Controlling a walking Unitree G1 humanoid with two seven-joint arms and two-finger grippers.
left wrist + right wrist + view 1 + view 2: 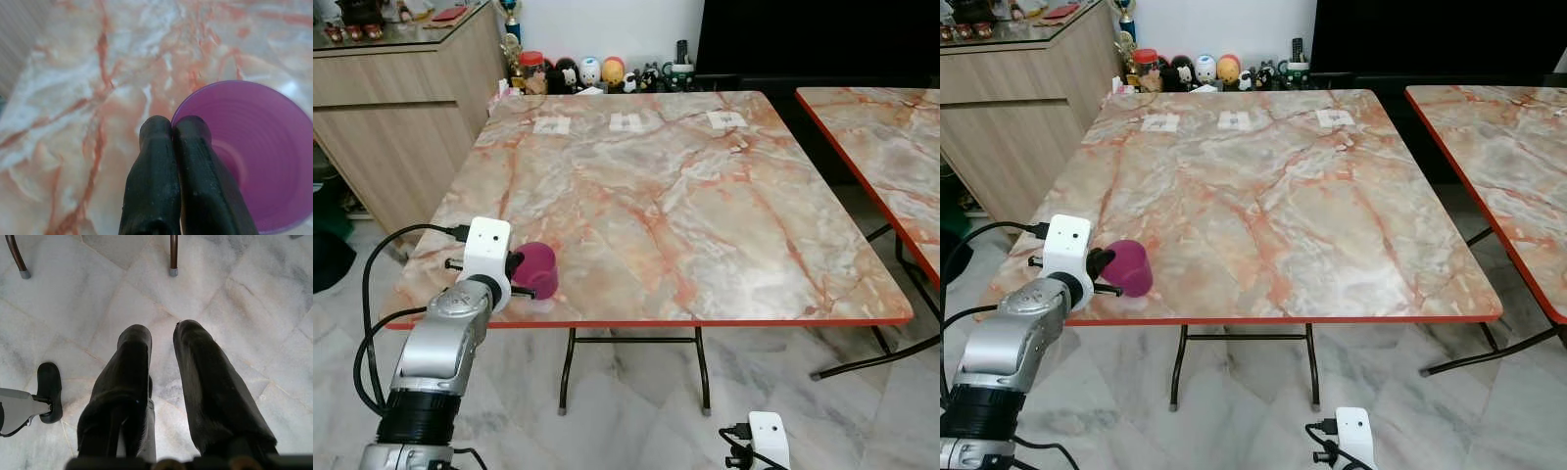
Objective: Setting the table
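A purple plastic cup [539,270] is held tilted over the near left corner of the marble-patterned table [705,215], close to its red front edge. My left gripper [520,266] is shut on the cup's rim. In the left wrist view one finger is inside the purple cup [264,156] and the other outside, pressed together at the left gripper [173,125]. My right gripper [164,330] hangs low over the floor, open, holding nothing.
Three small white cards [626,121] lie along the table's far edge. A second marble table [891,127] stands to the right, across a narrow gap. A wooden cabinet [391,98] is at the far left, with figurines [597,73] against the back wall.
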